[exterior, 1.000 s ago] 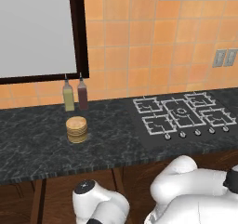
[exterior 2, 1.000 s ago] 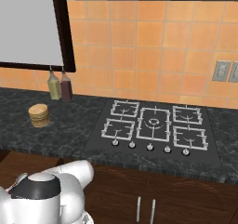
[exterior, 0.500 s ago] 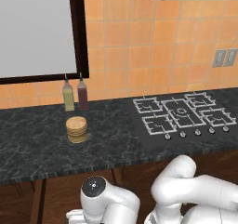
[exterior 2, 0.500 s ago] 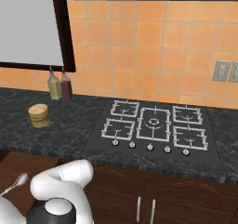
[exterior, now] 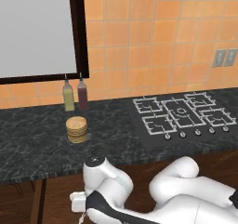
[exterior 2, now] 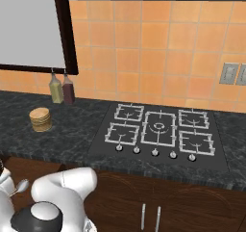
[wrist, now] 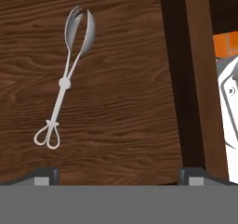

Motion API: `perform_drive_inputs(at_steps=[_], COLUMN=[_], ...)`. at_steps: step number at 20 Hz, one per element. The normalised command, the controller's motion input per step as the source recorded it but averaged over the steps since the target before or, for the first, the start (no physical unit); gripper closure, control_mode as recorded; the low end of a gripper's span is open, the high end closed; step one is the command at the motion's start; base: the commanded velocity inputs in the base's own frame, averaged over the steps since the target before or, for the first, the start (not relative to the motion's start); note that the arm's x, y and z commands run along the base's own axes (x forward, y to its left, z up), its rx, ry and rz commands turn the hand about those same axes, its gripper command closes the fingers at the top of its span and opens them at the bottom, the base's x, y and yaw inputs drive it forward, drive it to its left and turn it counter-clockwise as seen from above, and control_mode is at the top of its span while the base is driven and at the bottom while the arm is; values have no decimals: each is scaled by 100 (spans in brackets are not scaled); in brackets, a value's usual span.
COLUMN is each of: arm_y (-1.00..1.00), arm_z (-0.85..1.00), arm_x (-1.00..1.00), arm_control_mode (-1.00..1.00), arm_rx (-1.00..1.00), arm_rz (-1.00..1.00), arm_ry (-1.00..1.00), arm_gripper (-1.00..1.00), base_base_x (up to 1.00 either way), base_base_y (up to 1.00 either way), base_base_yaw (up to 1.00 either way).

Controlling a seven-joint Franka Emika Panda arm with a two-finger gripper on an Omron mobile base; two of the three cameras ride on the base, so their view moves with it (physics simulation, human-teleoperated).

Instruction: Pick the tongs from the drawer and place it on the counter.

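Black gas hob with grey grates and a row of small knobs along the front edge. Well to the left of the hob, a stack of round tan discs. Behind the discs, against the wall, two slim bottles just beside each other: yellow-green bottle farther from the hob, dark red bottle nearer it. Orange tiled wall behind the hob, with grey wall socket plates up to its right. Dark-framed pale panel above the bottles. Dark wood cabinet doors with slim metal handles below the hob.
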Motion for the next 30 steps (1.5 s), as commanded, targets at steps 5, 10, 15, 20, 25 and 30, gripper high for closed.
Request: perform_drive_inputs(at_steps=[5,10,15,20,25,30], arm_y=[34,21,27,27,1,4], arm_z=[-24,-34,-52,-44,-33,-34], arm_x=[16,32,12,5,5,0], arm_control_mode=[-100,-100,-100,-100,-100,-100], arm_rx=[-7,-2,0,14,9,0], arm_rz=[0,0,0,0,1,0], arm_ry=[0,0,-2,-1,0,-4], arm_gripper=[-100,-100,-100,-100,-100,-100], base_base_x=[0,0,0,0,0,0], base_base_y=[0,0,0,0,0,0], base_base_yaw=[0,0,0,0,0,0])
